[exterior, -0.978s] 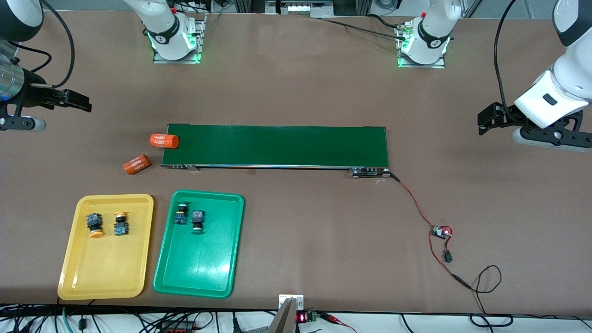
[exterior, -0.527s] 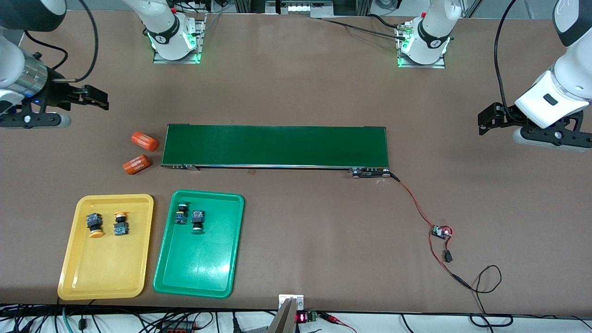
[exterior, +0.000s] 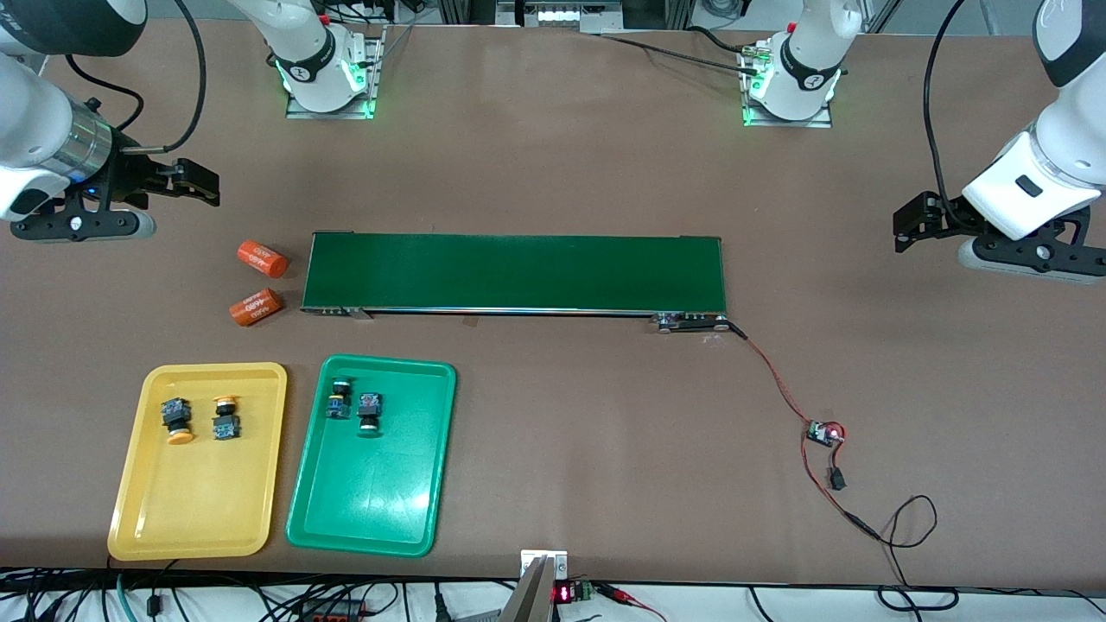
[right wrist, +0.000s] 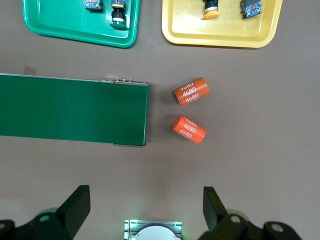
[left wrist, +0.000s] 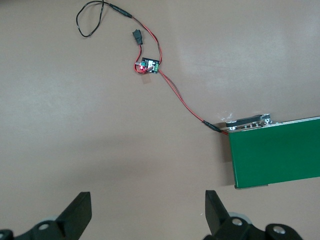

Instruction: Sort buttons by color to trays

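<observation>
The yellow tray [exterior: 199,510] holds two yellow-capped buttons [exterior: 177,417] [exterior: 226,418]. Beside it, the green tray [exterior: 371,492] holds two green-capped buttons [exterior: 339,399] [exterior: 369,412]. In the right wrist view, both trays [right wrist: 75,27] [right wrist: 220,37] and their buttons [right wrist: 118,11] [right wrist: 211,9] show at the frame's edge. My right gripper [exterior: 207,183] [right wrist: 145,210] is open and empty over bare table at the right arm's end. My left gripper [exterior: 903,226] [left wrist: 148,212] waits open and empty over bare table at the left arm's end.
A long dark-green conveyor belt [exterior: 517,272] crosses the middle of the table. Two orange "4680" cylinders [exterior: 262,257] [exterior: 256,307] lie off its end toward the right arm. A small circuit board [exterior: 823,432] with red-black wires lies toward the left arm's end.
My right gripper has swung in over the table toward the belt's end. One orange cylinder has rolled off the belt's end, away from the belt. The left arm has not moved.
</observation>
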Controlling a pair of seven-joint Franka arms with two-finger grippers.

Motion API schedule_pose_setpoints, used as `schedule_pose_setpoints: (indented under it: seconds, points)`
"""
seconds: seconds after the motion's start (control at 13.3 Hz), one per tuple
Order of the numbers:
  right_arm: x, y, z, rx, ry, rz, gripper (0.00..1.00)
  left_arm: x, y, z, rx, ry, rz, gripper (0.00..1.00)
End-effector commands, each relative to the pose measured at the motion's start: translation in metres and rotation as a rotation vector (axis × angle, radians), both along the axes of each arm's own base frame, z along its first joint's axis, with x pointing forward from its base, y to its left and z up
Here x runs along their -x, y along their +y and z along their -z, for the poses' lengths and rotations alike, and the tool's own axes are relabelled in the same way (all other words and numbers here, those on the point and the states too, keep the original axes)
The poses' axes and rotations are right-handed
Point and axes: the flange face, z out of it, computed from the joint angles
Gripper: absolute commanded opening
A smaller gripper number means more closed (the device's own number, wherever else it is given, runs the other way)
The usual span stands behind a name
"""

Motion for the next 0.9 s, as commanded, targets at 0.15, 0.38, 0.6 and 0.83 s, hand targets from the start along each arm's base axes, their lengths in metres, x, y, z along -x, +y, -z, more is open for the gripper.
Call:
schedule_pose_setpoints:
  seconds: [0.15,0.38,0.6,0.83]
  points:
    - [-0.0015,0.0084,-0.0045,-0.002,-0.003,0.050,1.00,-0.0015,0.0018,-0.0044,-0.015,0.003,-0.010,1.00]
    - [-0.0006,0.0139,-0.0053,0.007,-0.001,0.078,1.00,-0.0016,0.0026,-0.0044,-0.015,0.003,-0.011,1.00]
    - [-0.0007,0.0132,-0.0053,0.006,0.000,0.075,1.00,-0.0016,0.0035,-0.0044,-0.016,0.003,-0.013,1.00]
    - [-0.0009,0.0107,-0.0046,0.005,0.002,0.072,1.00,-0.0016,0.0035,-0.0044,-0.016,0.003,-0.012,1.00]
